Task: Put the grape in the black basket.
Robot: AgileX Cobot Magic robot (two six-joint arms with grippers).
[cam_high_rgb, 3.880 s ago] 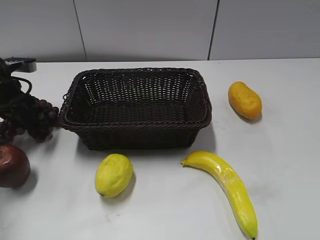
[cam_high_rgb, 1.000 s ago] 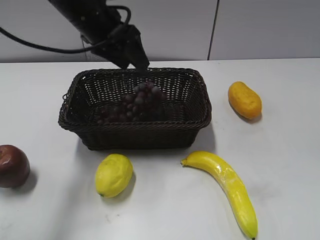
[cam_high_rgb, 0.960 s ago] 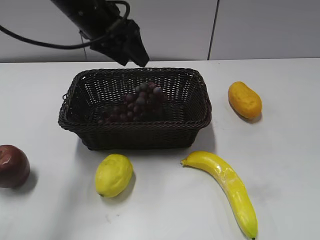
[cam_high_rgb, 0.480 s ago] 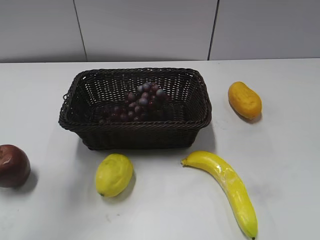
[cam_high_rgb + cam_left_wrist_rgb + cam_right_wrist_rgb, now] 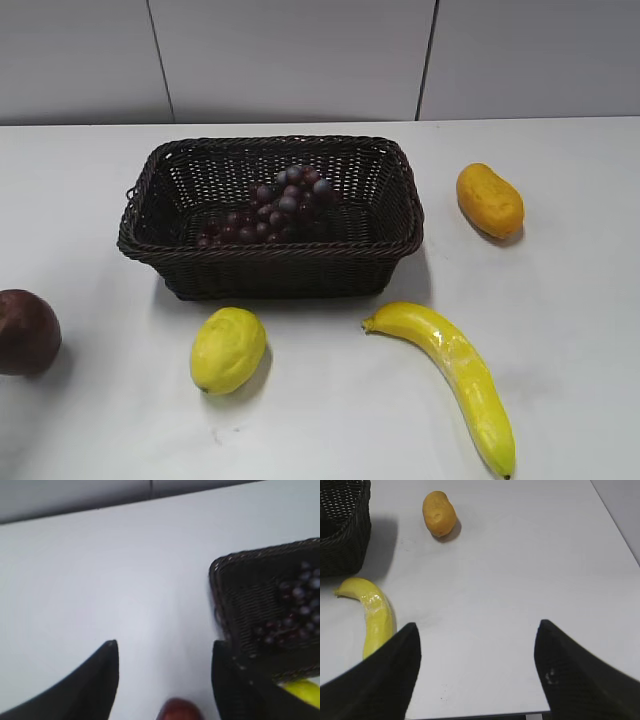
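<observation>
grape (image 5: pixel 268 211) lies inside black basket (image 5: pixel 400 215), frame centre | left gripper (image 5: pixel 165 655) and right gripper (image 5: pixel 477 640) both spread, empty | risk: low, bunch could roll if basket nudged

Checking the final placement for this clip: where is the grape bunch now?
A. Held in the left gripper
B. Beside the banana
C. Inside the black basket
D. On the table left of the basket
C: the grape bunch lies on the floor of the black basket, with the left gripper open and empty.
</observation>
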